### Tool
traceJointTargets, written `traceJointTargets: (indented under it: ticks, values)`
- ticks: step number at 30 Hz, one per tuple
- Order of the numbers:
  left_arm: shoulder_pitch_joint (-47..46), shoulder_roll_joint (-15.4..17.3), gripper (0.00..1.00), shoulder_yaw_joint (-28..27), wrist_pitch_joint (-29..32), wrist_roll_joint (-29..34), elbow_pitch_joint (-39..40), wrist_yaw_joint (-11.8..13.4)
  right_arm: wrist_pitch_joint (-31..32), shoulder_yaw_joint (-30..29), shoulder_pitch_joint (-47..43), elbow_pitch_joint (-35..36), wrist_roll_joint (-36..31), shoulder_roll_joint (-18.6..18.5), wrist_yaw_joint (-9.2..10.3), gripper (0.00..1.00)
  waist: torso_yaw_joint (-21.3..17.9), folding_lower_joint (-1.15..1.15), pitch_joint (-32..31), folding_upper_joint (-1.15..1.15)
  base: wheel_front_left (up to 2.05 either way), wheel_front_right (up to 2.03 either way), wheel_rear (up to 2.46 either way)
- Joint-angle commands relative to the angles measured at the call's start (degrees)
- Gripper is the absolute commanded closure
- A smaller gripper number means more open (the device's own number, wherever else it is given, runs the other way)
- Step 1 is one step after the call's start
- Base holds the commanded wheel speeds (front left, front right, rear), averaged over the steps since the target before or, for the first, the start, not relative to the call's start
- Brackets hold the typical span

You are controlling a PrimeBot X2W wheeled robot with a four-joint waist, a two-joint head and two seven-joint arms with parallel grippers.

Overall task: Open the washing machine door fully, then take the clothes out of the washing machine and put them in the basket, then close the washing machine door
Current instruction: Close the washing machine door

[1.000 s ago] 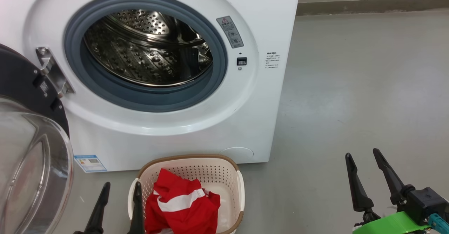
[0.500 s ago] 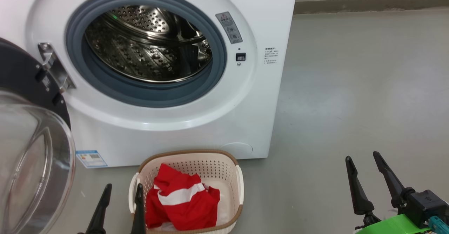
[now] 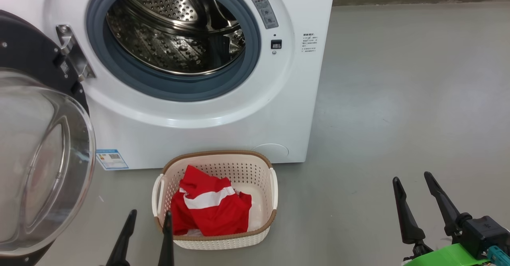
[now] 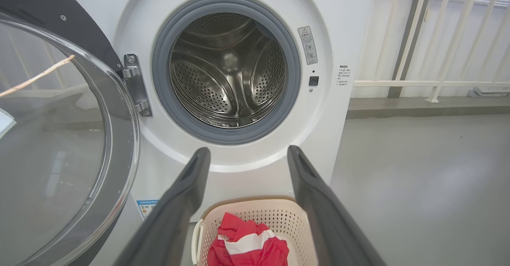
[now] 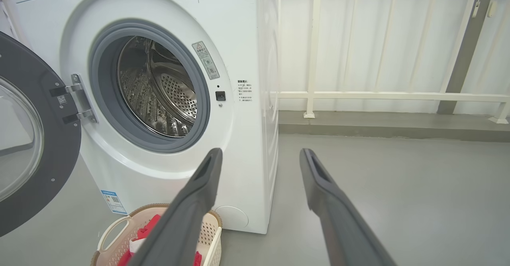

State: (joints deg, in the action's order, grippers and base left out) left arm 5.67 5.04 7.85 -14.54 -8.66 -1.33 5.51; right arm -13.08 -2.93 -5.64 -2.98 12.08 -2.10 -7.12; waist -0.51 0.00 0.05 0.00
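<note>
1. In the head view, on the grey floor (image 3: pixel 398 98): the washing machine (image 3: pixel 303 110) stood with its steel drum (image 3: pixel 175 38) bare. The washing machine door (image 3: pixel 40 158) hung swung open at the left, glass bowl facing the camera. The basket (image 3: pixel 217 153) sat just in front of the machine, with the clothes (image 3: pixel 211 210) crumpled inside it. The left gripper (image 3: pixel 150 214), at the lower left, was spread wide and held nothing; one fingertip overlapped the basket's near left corner. The right gripper (image 3: pixel 411 177), at the lower right, was spread wide and held nothing, well apart from the basket.
2. In the left wrist view: the two fingers stood parted with nothing between them. The empty drum lay ahead, the open door to the left, and the basket with the red clothes below, between the fingers.
3. In the right wrist view: the fingers were parted and empty. The machine's front and side were seen at an angle. The basket was at the lower left, partly behind one finger. A white railing (image 5: pixel 382 95) ran behind.
</note>
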Motion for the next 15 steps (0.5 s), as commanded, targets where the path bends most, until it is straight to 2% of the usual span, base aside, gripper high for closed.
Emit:
traceJointTargets:
  ticks: [1,15]
  values:
    - [-1.37,0.64,0.00,-1.61,-0.23,0.49,1.11,0.32,-0.01,1.31,1.52,1.56,-0.58,-0.77,-0.36,0.00,0.10,0.00,0.12,0.00,0.00,0.00,0.00]
    - [-2.12,1.29,0.00,-2.17,-0.40,1.18,3.09,1.58,-0.45,2.03,2.44,0.73,-0.32,-0.77,-0.36,0.00,1.95,0.00,0.45,0.00,0.00,0.00,0.00]
